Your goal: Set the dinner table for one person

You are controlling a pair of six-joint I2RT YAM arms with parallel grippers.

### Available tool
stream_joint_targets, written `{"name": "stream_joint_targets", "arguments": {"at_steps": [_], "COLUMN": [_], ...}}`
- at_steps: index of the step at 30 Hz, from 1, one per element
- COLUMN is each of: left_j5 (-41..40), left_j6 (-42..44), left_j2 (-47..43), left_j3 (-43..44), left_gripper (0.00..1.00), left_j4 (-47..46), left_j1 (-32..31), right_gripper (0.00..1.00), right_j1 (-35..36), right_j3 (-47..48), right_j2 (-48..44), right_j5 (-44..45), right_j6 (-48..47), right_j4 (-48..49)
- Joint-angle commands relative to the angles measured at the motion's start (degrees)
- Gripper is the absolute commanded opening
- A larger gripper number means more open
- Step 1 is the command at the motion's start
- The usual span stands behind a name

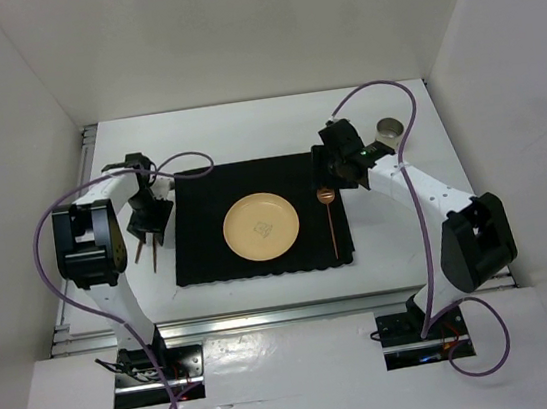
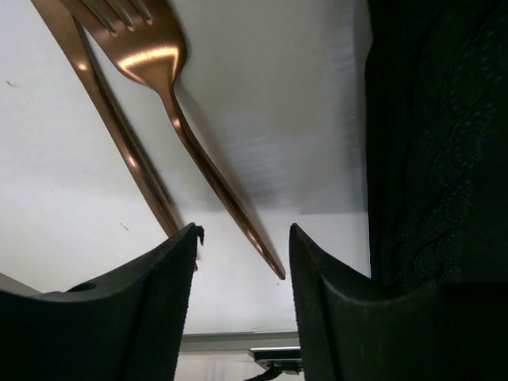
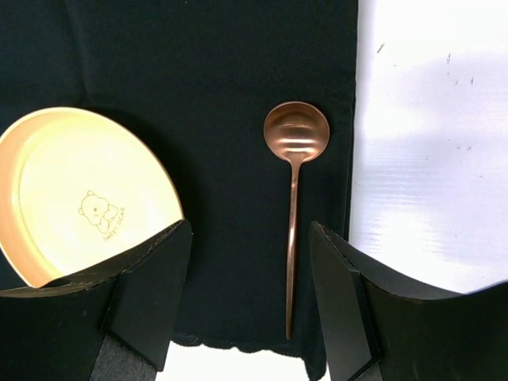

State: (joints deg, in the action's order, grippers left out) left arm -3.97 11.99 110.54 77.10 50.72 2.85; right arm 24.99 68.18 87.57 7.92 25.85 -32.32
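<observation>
Operator: Tabletop [image 1: 243, 128], what am I dealing with?

Spotter: It's the white slab under both arms, filling the whole work area, with rails along its edges. It looks hard, flat and smooth. You don't take hold of it, you place things on it, and metal will likely skate across it.

Operator: And the pieces?

Spotter: The mat [image 1: 210, 258] lies mid-tabletop, with the plate [image 1: 261, 227] at its centre and the spoon [image 1: 331, 225] on its right strip. The fork [image 2: 208, 173] and a second copper piece [image 2: 119, 135], probably a knife, lie on bare tabletop between the mat and the left edge.

Operator: End effectors?

Spotter: Your left end effector [image 2: 244, 238] has its jaws apart with the fork's handle tip between them, and nothing is clamped. Your right end effector [image 3: 250, 230] hangs by the spoon's bowl end, jaws apart and empty.

Operator: Where do I grip?

Spotter: I'd judge the cutlery light, stiff, thin and slick, and it lies flat on a hard surface. Pinch across the handle near its middle with your fingers down at the tabletop, or it may pivot or slip. The mat is soft, so expect it to drag if you snag it.
</observation>
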Motion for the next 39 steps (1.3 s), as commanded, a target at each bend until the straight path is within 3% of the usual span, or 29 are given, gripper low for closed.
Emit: {"name": "stream_joint_targets", "arguments": {"at_steps": [1,8,12,14,16,20,26,31,39], "left_j5": [2.3,5.6,6.8,7.4,9.1,11.9,16.4,17.6,9.3], "left_j6": [0.4,-1.3,-1.9,-1.9,-1.9,-2.4,-7.7,-19.3,-28.3], "left_j2": [1.2,10.2,10.9,10.9,11.4,11.5,3.6,-4.9,-9.2], "left_j3": [3.0,7.4,7.5,7.5,7.5,8.1,10.4,12.5,5.4], "left_gripper": [0.56,0.48,0.40,0.16,0.00,0.00,0.00,0.00,0.00], "left_j4": [-0.7,2.3,2.3,1.8,1.8,2.8,4.1,2.9,-1.0], "left_j1": [0.1,0.1,0.1,0.1,0.1,0.1,0.7,0.7,-9.8], "right_gripper": [0.69,0.69,0.69,0.69,0.69,0.69,0.69,0.69,0.69], "right_j1": [0.5,0.5,0.5,0.5,0.5,0.5,0.5,0.5,0.5], "right_j3": [0.6,1.7,2.2,2.2,1.7,1.2,0.6,-0.6,-1.1], "right_j2": [-0.2,0.4,0.9,0.4,-0.1,-0.1,-1.3,-2.4,-2.4], "right_j5": [1.1,2.9,3.4,3.9,3.9,3.9,3.3,3.9,3.9], "right_j6": [-0.8,-1.9,-1.9,-1.9,-1.9,-1.9,-1.3,-0.8,-0.3], "right_j4": [1.6,1.6,1.1,1.1,1.1,0.6,0.6,0.6,0.6]}}
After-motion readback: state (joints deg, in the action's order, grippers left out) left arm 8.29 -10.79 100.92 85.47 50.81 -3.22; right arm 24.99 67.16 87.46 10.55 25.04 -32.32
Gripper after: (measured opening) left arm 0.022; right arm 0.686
